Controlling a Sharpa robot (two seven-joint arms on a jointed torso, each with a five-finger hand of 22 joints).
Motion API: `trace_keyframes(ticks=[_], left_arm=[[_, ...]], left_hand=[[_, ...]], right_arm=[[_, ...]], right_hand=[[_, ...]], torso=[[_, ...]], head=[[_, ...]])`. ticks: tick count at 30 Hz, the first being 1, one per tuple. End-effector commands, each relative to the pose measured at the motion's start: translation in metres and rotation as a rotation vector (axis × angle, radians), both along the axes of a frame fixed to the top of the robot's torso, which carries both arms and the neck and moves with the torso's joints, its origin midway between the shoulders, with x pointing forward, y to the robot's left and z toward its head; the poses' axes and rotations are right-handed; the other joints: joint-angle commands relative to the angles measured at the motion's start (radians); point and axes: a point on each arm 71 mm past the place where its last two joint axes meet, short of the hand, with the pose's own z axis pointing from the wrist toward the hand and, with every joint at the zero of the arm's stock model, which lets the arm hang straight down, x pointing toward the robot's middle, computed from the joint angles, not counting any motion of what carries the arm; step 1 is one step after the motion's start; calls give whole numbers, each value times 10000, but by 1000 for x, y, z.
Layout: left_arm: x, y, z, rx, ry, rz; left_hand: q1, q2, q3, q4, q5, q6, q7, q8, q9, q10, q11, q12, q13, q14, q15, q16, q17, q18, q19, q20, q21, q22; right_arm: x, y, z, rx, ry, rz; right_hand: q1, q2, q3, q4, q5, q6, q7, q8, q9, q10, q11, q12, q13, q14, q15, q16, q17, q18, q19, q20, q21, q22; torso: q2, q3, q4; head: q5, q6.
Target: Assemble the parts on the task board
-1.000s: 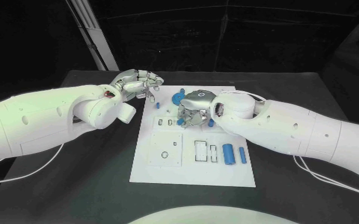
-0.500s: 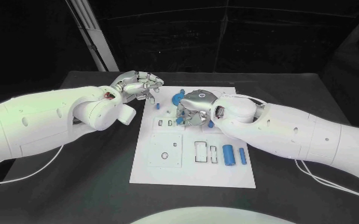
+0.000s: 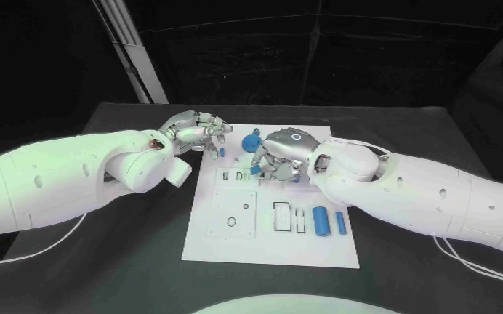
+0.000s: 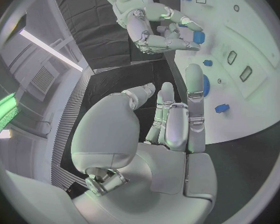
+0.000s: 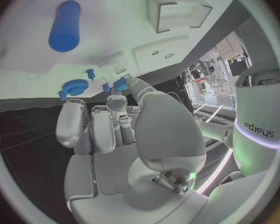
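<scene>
My right hand [image 3: 275, 160] hangs over the middle of the task board [image 3: 241, 245], fingers curled downward. In the right wrist view the fingers [image 5: 93, 127] stand close side by side, and a small blue part [image 5: 120, 84] sits right at the thumb tip. I cannot tell whether it is pinched or only touched. The left wrist view shows the same hand [image 4: 157, 37] with a small blue part [image 4: 198, 37] at its fingertips, just above the white surface.

Nearest to me on the board lie two blue cylinders, a thicker one [image 3: 320, 220] and a thinner one [image 3: 339, 221], side by side and parallel, close under my right forearm. Beside them are rectangular recesses [image 3: 281, 213]. Further toward my left arm sits a raised square plate [image 3: 234, 211] with a small ring mark on it.

Beyond that, a row of small slots [image 3: 232, 175] sits just beside my right hand.

My left hand [image 3: 195, 131] is at the far left corner of the board, over the board edge. Its fingers [image 4: 195, 92] are partly bent and near together, thumb apart, holding nothing. Its fingertips are near a small blue peg [image 3: 221, 152].

A blue gear [image 3: 249, 142] stands on the board between my two hands, toward the far edge. The left wrist view also shows a small blue block [image 4: 221, 108] and a blue knob [image 4: 207, 62] on the white plate.

The black table [image 3: 126, 263] carries the board.
</scene>
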Motion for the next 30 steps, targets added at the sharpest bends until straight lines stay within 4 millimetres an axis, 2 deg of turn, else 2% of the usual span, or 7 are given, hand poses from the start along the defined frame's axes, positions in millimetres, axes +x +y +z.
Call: trace_keyframes(ticks=[1,7,10,18,22,30], left_arm=[[-5,-3,-7,1155,39,-775],[-11,-5,-18,2291,88,-1439],[-13,-8,-22,2647,58,-1694],[-17,-18,-26,3024,46,-2049],[-17,-22,-27,3134,5,-2177],[-18,-27,-27,3187,-6,-2271]], left_hand=[[-173,-16,-358,55,-37,191,-64,34,-85,199,-55,84,-25,205,-41,317,431,101,216,-30,307,320],[-222,-56,-985,95,-38,519,-181,-21,-272,469,-151,180,-51,518,-145,898,1287,-82,674,-132,1309,1495],[-100,-36,-1089,29,-30,609,-212,-63,-345,519,-187,167,-71,566,-174,996,1432,-116,741,-160,1501,1715],[178,-23,-1228,-152,-11,914,-316,-100,-485,742,-283,166,-102,749,-260,1338,1981,-239,1001,-238,2185,2544],[37,-81,-1504,-65,-16,1105,-376,-106,-558,937,-340,199,-96,837,-304,1492,2232,-295,1119,-284,2506,2924],[-394,-170,-2589,280,-93,1334,-445,-124,-692,1176,-380,272,-29,916,-359,1634,2476,-359,1207,-336,2875,3369]], right_arm=[[-2,-4,7,668,-79,-398],[-7,-11,12,937,-91,-551],[-10,-13,14,1045,-93,-590],[-13,-12,16,1176,-84,-627],[-14,-11,17,1190,-72,-659],[-15,-10,17,1194,-95,-675]], right_hand=[[-117,-36,75,104,203,167,-141,67,11,82,-19,-94,-40,560,-68,48,2,-186,84,-8,78,82],[-149,-117,210,168,553,195,-154,63,8,145,-33,-171,-36,565,-81,59,20,-209,146,-21,138,204],[-148,-162,281,182,728,203,-158,60,7,169,-36,-204,-29,565,-86,58,21,-216,162,-26,157,240],[-151,-182,303,188,781,204,-157,58,6,179,-36,-208,-17,566,-87,62,27,-219,170,-27,165,257],[-154,-194,313,191,806,207,-157,58,6,192,-37,-196,4,566,-88,61,26,-221,175,-27,170,267],[-169,-211,313,202,813,212,-156,60,7,217,-35,-163,48,568,-87,66,33,-221,175,-28,171,268]], torso=[[6,-5,5],[8,-5,16],[20,1,8],[23,1,4],[21,-1,9],[27,-3,7]], head=[[27,37],[26,74],[59,100],[80,105],[67,107],[68,75]])
